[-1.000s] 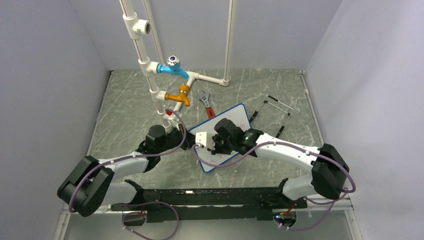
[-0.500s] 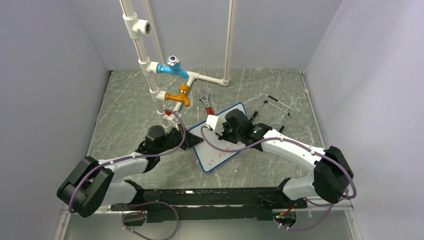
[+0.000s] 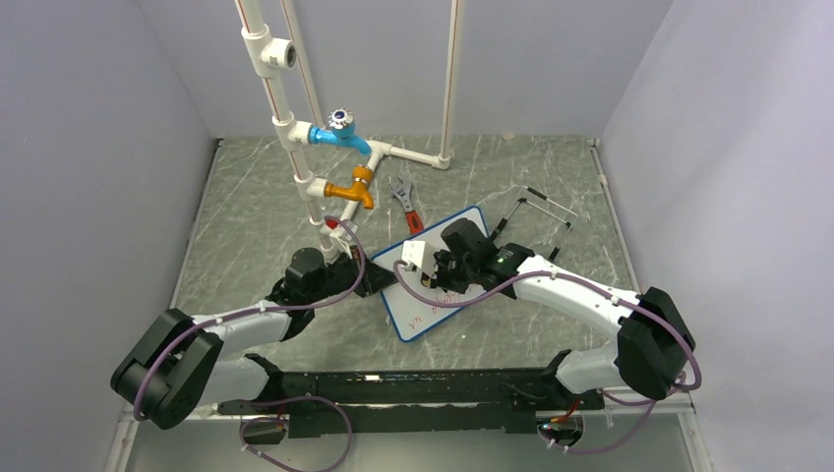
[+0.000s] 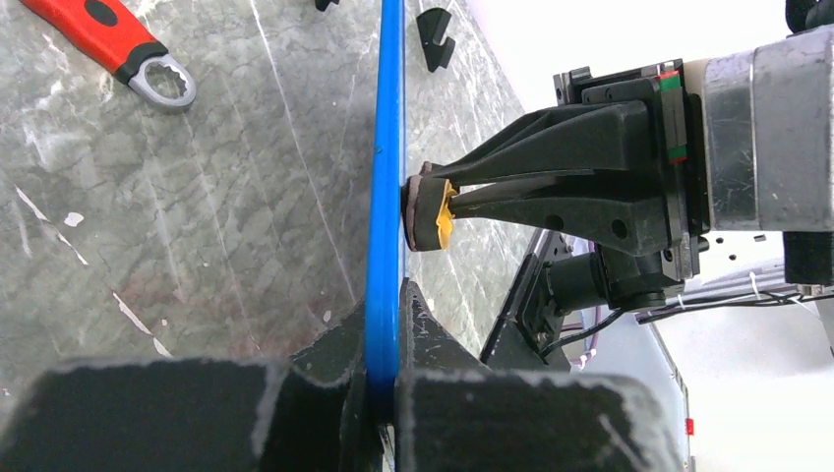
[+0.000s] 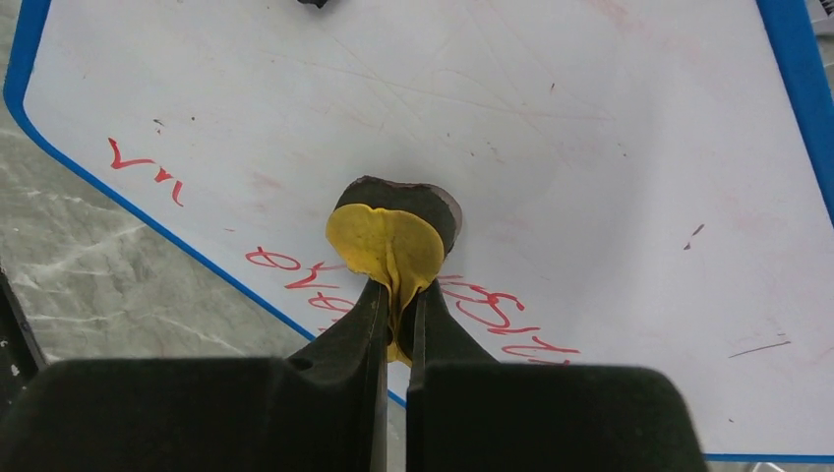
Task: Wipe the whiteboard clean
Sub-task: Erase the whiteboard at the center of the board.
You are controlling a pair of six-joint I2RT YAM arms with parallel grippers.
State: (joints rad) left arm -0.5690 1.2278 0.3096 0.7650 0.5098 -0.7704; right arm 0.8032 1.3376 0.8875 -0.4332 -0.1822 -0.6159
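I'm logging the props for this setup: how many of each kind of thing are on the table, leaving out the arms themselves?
Whiteboard: 1
Wiping pad: 1
Wrench: 1
Wire stand: 1
White pipework: 1
Taps, blue tap and orange tap: 2
Total: 7

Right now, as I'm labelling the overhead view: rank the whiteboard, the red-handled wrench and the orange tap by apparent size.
1. whiteboard: clearly largest, even partly covered.
2. red-handled wrench and orange tap: about alike, the wrench longer and thinner; too close to rank.
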